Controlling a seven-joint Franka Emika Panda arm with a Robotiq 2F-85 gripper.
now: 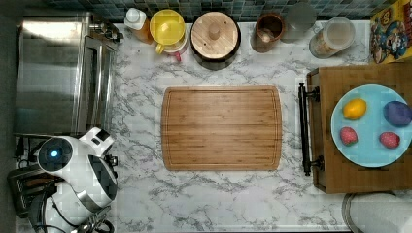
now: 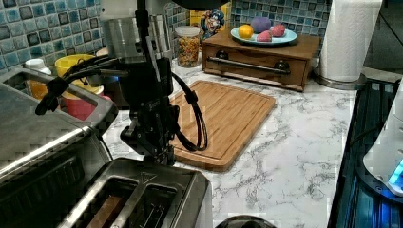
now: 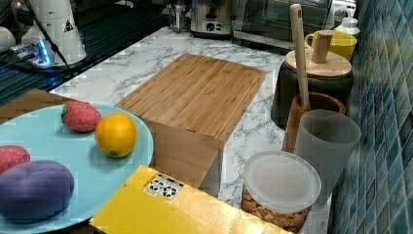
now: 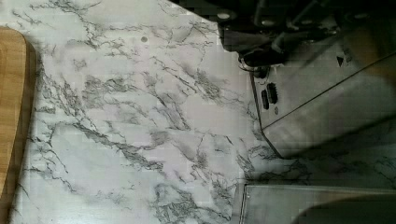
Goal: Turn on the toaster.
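Observation:
The toaster [image 2: 142, 199] is a small shiny steel two-slot unit in the near foreground of the left view, its dark slots facing up. In the top view the toaster [image 1: 20, 188] sits at the lower left corner, partly under the white arm [image 1: 80, 167]. My gripper [image 2: 160, 153] hangs right at the toaster's end nearest the cutting board, just above its top edge. In the wrist view the gripper [image 4: 256, 52] is against the steel toaster [image 4: 327, 88], beside small black controls on its end face. The right view has the toaster [image 3: 210, 18] at the far end of the counter.
A large steel toaster oven [image 1: 48, 73] stands beside the toaster. A bamboo cutting board [image 1: 221, 127] lies mid-counter. Jars, a yellow cup and a wooden-lidded pot [image 1: 214, 35] line the tiled back wall. A wooden stand carries a blue fruit plate [image 1: 371, 145]. Black cables loop off the arm [image 2: 197, 118].

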